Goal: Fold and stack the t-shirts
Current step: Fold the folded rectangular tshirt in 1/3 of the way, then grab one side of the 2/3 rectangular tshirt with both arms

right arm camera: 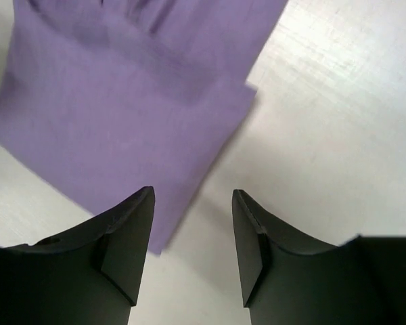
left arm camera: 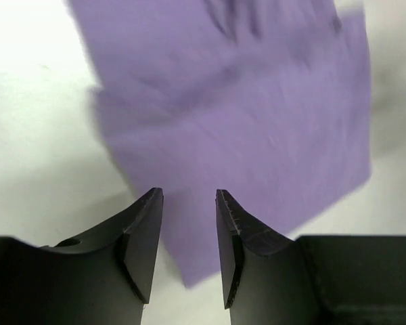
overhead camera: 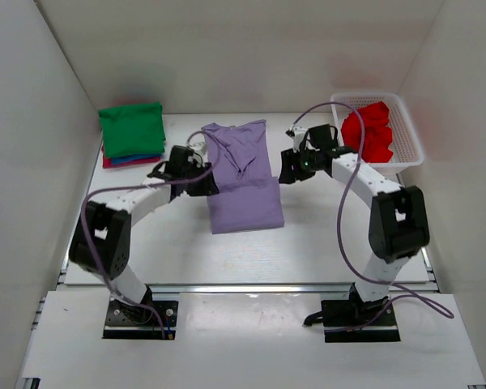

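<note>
Both arms bent inward, left claw (overhead camera: 209,183) and right claw (overhead camera: 286,170) half-parted, gripping nothing, flanking lavender t-shirt (overhead camera: 245,194) on desk (overhead camera: 324,235)

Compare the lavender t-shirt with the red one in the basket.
The soft lavender cloth t-shirt lies flat, partly folded; the red cloth t-shirt is bunched up. The lavender one rests on the table; the red one sits in the white plastic lattice basket. Both are plain cloth.
</note>
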You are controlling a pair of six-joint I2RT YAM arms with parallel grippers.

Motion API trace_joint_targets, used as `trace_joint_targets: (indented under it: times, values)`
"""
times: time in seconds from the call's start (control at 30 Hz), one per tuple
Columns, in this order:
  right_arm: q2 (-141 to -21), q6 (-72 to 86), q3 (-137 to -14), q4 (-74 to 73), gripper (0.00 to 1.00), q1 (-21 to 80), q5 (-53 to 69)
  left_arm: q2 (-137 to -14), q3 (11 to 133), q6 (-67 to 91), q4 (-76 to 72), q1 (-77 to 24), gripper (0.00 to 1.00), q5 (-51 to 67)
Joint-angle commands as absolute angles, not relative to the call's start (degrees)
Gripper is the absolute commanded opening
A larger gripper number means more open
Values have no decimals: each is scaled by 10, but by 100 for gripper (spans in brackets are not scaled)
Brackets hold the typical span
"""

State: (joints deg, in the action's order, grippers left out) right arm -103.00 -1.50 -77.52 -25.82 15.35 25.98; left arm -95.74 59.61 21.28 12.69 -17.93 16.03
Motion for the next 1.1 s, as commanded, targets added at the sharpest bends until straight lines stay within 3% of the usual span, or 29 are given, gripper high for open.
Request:
trace_joint_targets:
  times: [0.0, 0.1, 0.27, 0.43, 0.57, 0.8, 1.07]
  values:
    - [-950, -95, -696, -215, 47, 188, 186, -868, 548, 83, 180, -269, 48, 46]
    - [-905, -119, -634, -213, 47, 216, 176, -830, 497, 79, 171, -288, 49, 72]
    - [-832, -154, -541, -177, 49, 263, 171, -760, 418, 15, 155, -335, 50, 19]
    - [-824, -175, -511, -154, 55, 274, 170, -753, 409, 0, 164, -341, 50, 7]
    - [-827, -178, -501, -135, 52, 278, 174, -751, 394, 12, 137, -345, 51, 8]
    - [-877, -45, -524, -158, 44, 233, 213, -812, 412, 163, 164, -301, 51, 75]
    - [-874, 97, -500, -145, 43, 225, 283, -785, 319, 358, 63, -305, 50, 114]
